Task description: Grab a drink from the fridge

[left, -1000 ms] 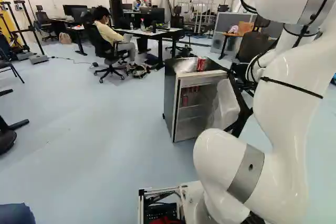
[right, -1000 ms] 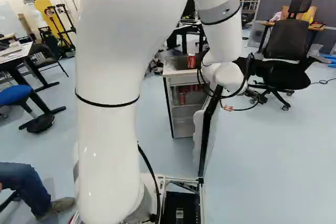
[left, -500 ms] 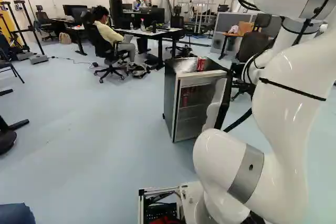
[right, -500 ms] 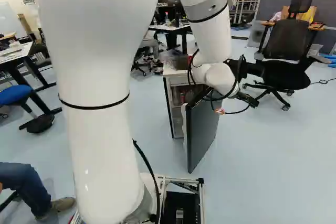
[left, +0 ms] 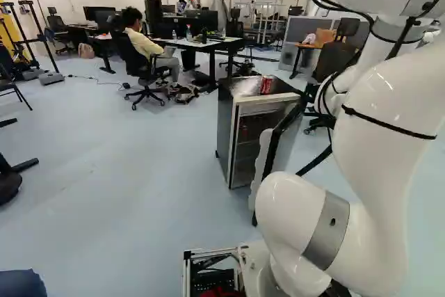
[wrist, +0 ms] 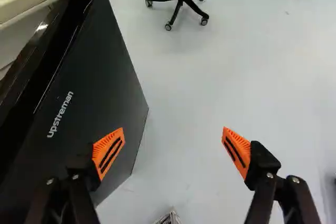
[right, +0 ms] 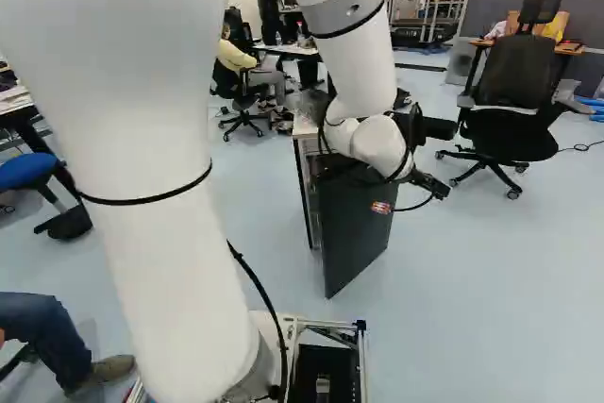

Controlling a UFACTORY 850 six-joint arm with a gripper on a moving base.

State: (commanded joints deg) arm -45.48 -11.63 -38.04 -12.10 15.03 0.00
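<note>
1. The door (right: 354,224) has swung partway shut, likely hindering reach inside.
2. The empty gripper (wrist: 173,129) stands wide beside it.
3. Left base view, upper middle: red can (left: 266,85) atop the fridge (left: 226,126); dim drinks (left: 244,132) inside.

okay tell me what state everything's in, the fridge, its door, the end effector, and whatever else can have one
Fridge, open.
Door, swung out from the front.
End effector, open, nothing between its fingers.
Red can, upright on the fridge; sealed or not, can't tell.
Black chair, standing on its wheels.
</note>
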